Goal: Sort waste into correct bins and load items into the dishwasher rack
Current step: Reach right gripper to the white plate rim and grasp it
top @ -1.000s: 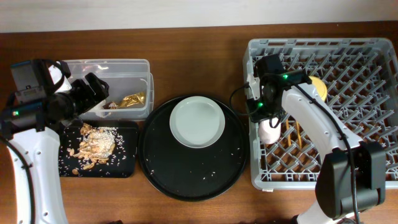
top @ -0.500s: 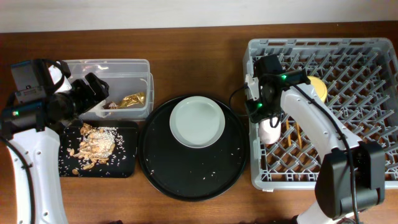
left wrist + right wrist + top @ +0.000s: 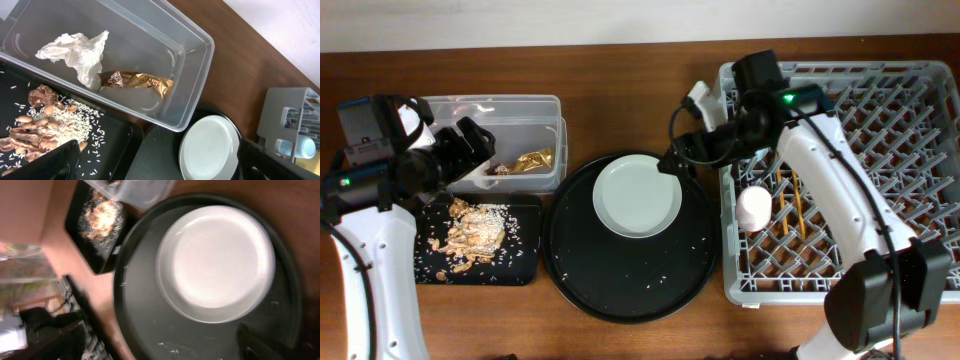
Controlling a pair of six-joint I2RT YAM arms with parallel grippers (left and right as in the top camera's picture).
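Note:
The grey dishwasher rack holds a pink cup and wooden chopsticks. My right gripper hangs open and empty just left of the rack, beside the pale plate. At the clear tub, my left gripper is open and empty. Inside the tub lie a white napkin and a gold foil wrapper. Food scraps with rice cover the shallow black tray.
The plate rests on a large round black tray sprinkled with rice grains, between the bins and the rack. The right arm reaches over the rack's left wall. Bare wooden table lies behind the round tray.
My right gripper opened, left the pink cup lying in the rack, and swung up and left out of the rack to the plate's edge. The left arm has not moved.

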